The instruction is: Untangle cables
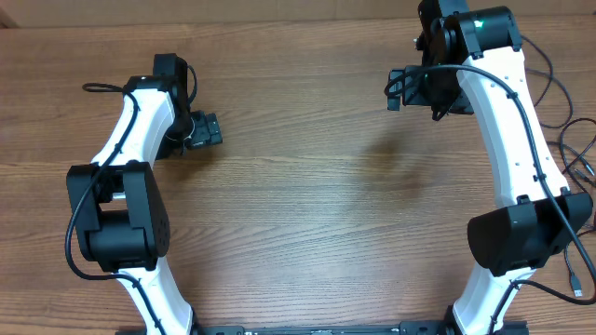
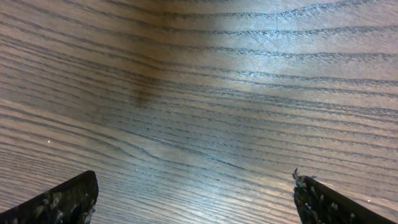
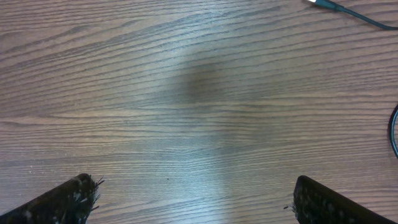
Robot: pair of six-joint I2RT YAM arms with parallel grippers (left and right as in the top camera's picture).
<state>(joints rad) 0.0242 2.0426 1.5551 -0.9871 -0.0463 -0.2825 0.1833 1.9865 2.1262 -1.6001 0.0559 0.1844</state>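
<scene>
The cables (image 1: 575, 160) are thin black cords lying at the table's far right edge, behind the right arm. One cord runs down to a small silver-tipped plug (image 1: 578, 293). In the right wrist view a silver-tipped plug and its cord (image 3: 348, 12) cross the top right corner, and a black loop (image 3: 394, 130) shows at the right edge. My left gripper (image 1: 212, 130) (image 2: 195, 180) is open over bare wood at the left. My right gripper (image 1: 399, 90) (image 3: 194, 182) is open at the back right, raised, with only bare wood between its fingers. Neither touches a cable.
The wooden table (image 1: 307, 214) carries a faint dark smudge (image 1: 391, 160) right of centre. The two arm bases stand at the front edge. Thicker black wires run along both white arms.
</scene>
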